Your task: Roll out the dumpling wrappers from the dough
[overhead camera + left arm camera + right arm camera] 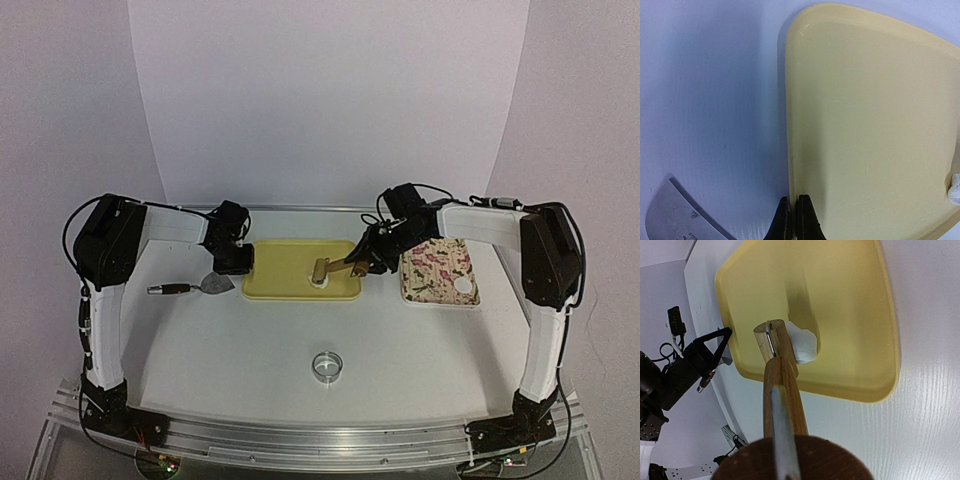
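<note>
A yellow tray (290, 262) lies mid-table with a small white lump of dough (318, 283) near its front right. My right gripper (372, 258) is shut on the handle of a wooden roller (782, 385). The roller's head (771, 337) rests against the dough (804, 344); my own fingers are hidden behind the handle's brown end. My left gripper (793, 220) is shut, its tips standing at the tray's left rim (790, 125), and the dough (955, 188) shows at the far right edge. One dumpling wrapper (463, 286), a white disc, lies on a floral plate (435, 262).
A metal scraper (215, 285) with a wooden handle lies on the table left of the tray, its blade (677, 217) beside my left fingers. A shiny ring cutter (327, 365) sits near the front centre. The floral plate is right of the tray.
</note>
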You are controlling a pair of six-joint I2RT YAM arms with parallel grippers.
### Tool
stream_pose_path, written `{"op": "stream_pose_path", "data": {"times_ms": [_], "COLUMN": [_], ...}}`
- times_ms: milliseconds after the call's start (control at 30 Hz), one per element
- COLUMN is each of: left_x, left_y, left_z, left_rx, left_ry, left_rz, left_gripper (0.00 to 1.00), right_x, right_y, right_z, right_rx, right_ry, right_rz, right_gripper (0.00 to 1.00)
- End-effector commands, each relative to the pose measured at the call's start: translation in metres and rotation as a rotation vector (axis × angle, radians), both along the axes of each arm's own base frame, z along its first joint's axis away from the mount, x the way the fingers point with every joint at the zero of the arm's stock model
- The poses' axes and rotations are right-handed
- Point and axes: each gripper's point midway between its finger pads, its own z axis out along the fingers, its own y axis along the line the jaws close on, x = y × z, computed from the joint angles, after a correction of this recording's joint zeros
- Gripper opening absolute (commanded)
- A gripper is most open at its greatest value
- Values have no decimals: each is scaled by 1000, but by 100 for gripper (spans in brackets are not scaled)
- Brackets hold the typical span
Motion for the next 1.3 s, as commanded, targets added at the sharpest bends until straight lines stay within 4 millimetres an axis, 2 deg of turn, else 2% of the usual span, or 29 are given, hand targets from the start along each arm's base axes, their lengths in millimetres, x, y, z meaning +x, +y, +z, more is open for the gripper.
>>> {"op": "stream_pose_path", "data": {"times_ms": [0, 200, 767, 1267], "left_x": [-33, -33, -31, -29], "left_y": [20, 21, 24, 21], "left_z": [-27, -27, -24, -25], "left_rx": [100, 108, 120, 113], "left_ry": [129, 127, 116, 113], "left_rz": [7, 3, 9, -2], "left_gripper": [0, 0, 0, 0], "right_x": [-33, -35, -52, -56], "right_y": [-64, -68, -100, -107], "right_z": [-90, -101, -117, -146], "right_rx": [-337, -365, -461, -521], "right_ry": [234, 262, 347, 399], "right_rz": [-85, -78, -86, -51], "right_gripper": [0, 0, 0, 0]}}
